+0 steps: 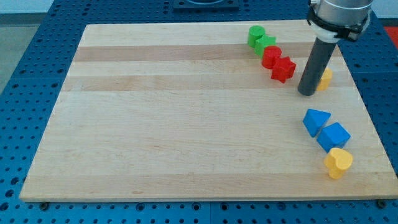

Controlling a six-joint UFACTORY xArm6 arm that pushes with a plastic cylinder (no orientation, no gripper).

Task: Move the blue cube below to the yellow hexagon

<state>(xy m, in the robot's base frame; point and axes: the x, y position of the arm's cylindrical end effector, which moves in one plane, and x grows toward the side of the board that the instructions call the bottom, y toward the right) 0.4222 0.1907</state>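
Observation:
The blue cube [334, 136] lies near the view's right edge, between a blue triangle [316, 121] up-left of it and a yellow heart [339, 162] just below it. The yellow hexagon [324, 79] sits higher up at the right, partly hidden behind my rod. My tip [306, 93] rests on the board just left of the yellow hexagon, touching or nearly touching it, and well above the blue cube.
A green cylinder [255, 35] and a green star-like block [265, 45] stand near the view's top, with a red cylinder [271, 57] and a red star [283, 70] in a diagonal row below them. The wooden board [186, 124] lies on a blue perforated table.

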